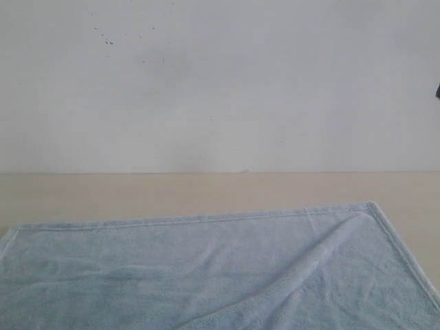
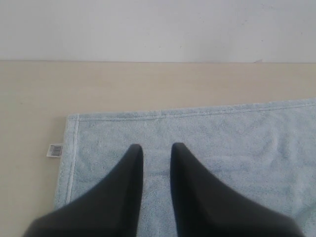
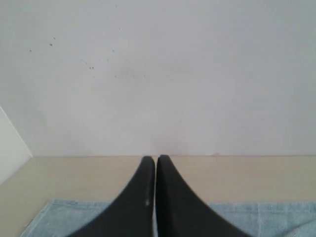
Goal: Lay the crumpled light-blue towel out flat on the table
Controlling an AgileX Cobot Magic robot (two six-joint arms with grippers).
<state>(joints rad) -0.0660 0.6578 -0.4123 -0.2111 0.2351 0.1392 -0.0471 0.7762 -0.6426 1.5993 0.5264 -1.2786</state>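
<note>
The light-blue towel (image 1: pixel 206 275) lies spread over the near part of the table (image 1: pixel 137 196), with its hemmed far edge straight and soft wrinkles toward its right corner. Neither gripper shows in the exterior view. In the left wrist view my left gripper (image 2: pixel 157 147) hovers over the towel (image 2: pixel 222 138) near one corner, jaws apart with only cloth showing in the gap. In the right wrist view my right gripper (image 3: pixel 156 158) is shut and empty, raised above the towel's far edge (image 3: pixel 276 219), with the white wall beyond its tips.
A white wall (image 1: pixel 220 82) with small dark specks rises behind the table. A white barcode label (image 2: pixel 55 150) sticks out from the towel's side hem. A dark sliver (image 1: pixel 438 90) shows at the right edge of the exterior view.
</note>
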